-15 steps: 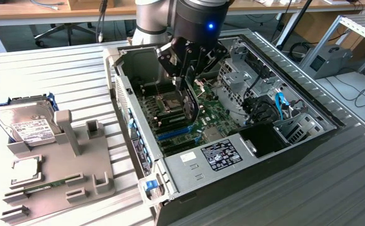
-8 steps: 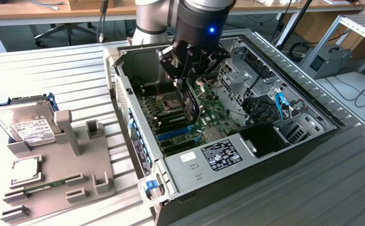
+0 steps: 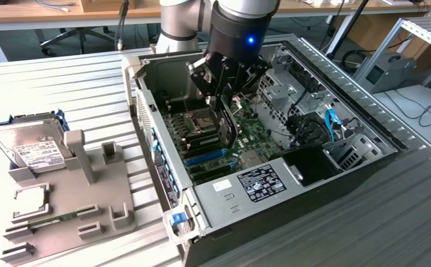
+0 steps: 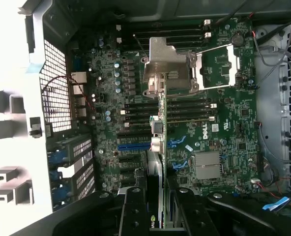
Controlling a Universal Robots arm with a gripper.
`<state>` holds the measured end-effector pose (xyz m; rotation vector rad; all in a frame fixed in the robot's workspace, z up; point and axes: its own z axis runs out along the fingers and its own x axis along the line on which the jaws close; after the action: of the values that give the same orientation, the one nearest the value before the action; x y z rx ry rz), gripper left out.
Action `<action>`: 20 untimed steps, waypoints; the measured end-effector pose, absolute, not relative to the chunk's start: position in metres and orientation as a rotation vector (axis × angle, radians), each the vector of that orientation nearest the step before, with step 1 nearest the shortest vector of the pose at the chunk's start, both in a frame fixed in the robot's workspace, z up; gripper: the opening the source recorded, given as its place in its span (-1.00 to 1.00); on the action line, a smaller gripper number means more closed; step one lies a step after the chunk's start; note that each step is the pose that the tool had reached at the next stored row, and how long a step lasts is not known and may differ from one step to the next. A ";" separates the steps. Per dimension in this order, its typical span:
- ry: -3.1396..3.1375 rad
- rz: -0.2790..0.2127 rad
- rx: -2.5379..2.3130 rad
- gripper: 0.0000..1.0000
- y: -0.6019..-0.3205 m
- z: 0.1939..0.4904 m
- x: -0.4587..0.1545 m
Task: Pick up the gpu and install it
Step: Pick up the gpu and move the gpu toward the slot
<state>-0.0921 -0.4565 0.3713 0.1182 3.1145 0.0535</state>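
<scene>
- Gpu [image 3: 226, 133] hangs edge-down inside the open computer case [image 3: 363, 161], with my pincer [image 3: 221, 100] clamped on its upper edge.
- Its lower edge is over the motherboard [image 4: 224, 123], beside 1 blue slot [image 4: 133, 146]; I cannot tell whether it touches.
- Risk, in my judgement: a tilted card could miss the slot and strike nearby parts.

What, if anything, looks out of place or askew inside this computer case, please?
One thing stands out: on the motherboard, the CPU socket's metal cover plate appears flipped open. Otherwise nothing looks damaged. The gpu hangs edge-on in the gripper above the expansion slots, seemingly not seated.
</scene>
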 end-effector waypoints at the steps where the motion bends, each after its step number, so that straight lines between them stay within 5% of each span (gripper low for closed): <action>1: 3.115 0.053 0.118 -0.48 -0.457 0.371 -0.092; 20: 3.115 0.053 0.118 -0.48 -0.453 0.358 -0.074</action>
<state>-0.0744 -0.4533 0.3581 0.1182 3.1146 0.0533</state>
